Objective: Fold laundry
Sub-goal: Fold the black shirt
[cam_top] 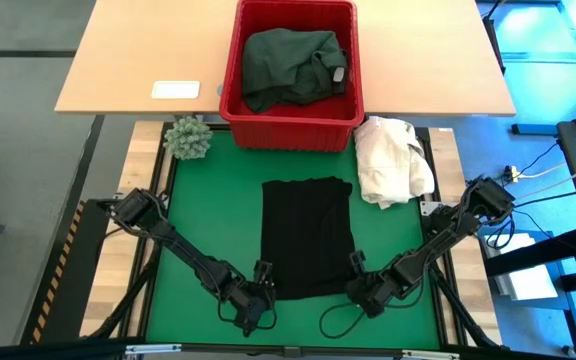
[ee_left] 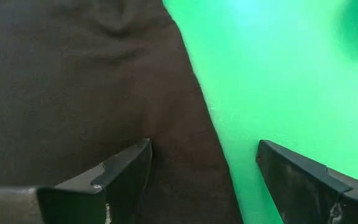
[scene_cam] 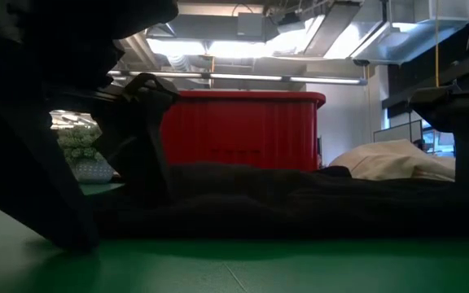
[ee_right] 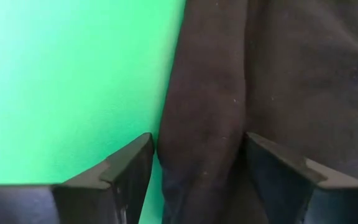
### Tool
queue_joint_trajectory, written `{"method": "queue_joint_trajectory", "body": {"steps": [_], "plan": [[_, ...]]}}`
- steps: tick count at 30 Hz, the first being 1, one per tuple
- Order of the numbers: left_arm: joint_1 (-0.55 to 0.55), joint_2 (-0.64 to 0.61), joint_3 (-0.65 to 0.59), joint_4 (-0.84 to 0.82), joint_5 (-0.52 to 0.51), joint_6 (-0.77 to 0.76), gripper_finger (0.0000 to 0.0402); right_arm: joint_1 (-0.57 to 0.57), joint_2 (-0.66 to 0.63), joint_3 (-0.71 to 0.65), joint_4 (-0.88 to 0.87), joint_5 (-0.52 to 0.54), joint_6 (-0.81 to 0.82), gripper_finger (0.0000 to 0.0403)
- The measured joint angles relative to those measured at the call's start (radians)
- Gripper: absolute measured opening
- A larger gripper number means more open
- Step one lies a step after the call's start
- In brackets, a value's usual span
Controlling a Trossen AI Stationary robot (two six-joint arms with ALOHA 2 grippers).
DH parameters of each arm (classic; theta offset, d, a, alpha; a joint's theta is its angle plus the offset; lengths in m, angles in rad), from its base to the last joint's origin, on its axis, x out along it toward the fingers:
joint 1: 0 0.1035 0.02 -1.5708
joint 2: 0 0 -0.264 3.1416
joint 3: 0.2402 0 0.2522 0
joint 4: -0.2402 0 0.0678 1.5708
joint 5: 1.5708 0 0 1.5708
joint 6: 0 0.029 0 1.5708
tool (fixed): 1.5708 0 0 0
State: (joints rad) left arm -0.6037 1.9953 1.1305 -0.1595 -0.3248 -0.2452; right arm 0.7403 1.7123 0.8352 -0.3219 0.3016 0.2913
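A black garment [cam_top: 306, 238] lies spread flat on the green mat, and in the low view this black garment [scene_cam: 300, 203] shows as a low dark ridge. My left gripper [cam_top: 263, 277] is low at its near-left corner. It is open, with one finger over the cloth and one over bare mat, astride the black garment's side edge [ee_left: 207, 143]. My right gripper [cam_top: 359, 270] is low at the near-right corner, open, with its fingers on either side of a rolled side edge [ee_right: 201, 124]. A dark green garment [cam_top: 290, 62] lies in the red basket [cam_top: 230, 95]. My left gripper stands open astride the garment's side edge near the near-left corner; whether a finger [ee_left: 126, 177] touches the cloth, I cannot tell. My right gripper stands open astride the rolled edge near the near-right corner; whether a finger [ee_right: 278, 171] touches the cloth, I cannot tell.
The red basket [scene_cam: 243, 130] stands at the mat's far edge. A cream-white cloth heap [cam_top: 393, 158] lies at the far right of the mat, a small green plant [cam_top: 188, 138] at the far left. A white card [cam_top: 176, 90] is on the wooden table behind.
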Motion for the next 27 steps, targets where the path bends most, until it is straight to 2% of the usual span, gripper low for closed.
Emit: {"method": "queue_joint_trajectory", "body": {"steps": [4,12,23,27], "plan": [[-0.007,0.001,-0.001,0.003,-0.019,0.019,0.0264,0.000,0.001,0.000,0.003,-0.007,0.000,0.0211],[-0.007,0.003,-0.001,-0.009,-0.028,0.019,0.0184,0.001,0.002,-0.002,0.018,-0.005,0.000,0.0120],[0.028,0.006,-0.004,-0.042,-0.152,-0.062,0.0014,-0.001,-0.001,-0.003,0.026,0.012,0.021,0.0034],[0.030,-0.004,-0.004,-0.044,-0.110,-0.057,0.0006,-0.002,-0.031,-0.006,0.019,-0.011,0.068,0.0009]]}}
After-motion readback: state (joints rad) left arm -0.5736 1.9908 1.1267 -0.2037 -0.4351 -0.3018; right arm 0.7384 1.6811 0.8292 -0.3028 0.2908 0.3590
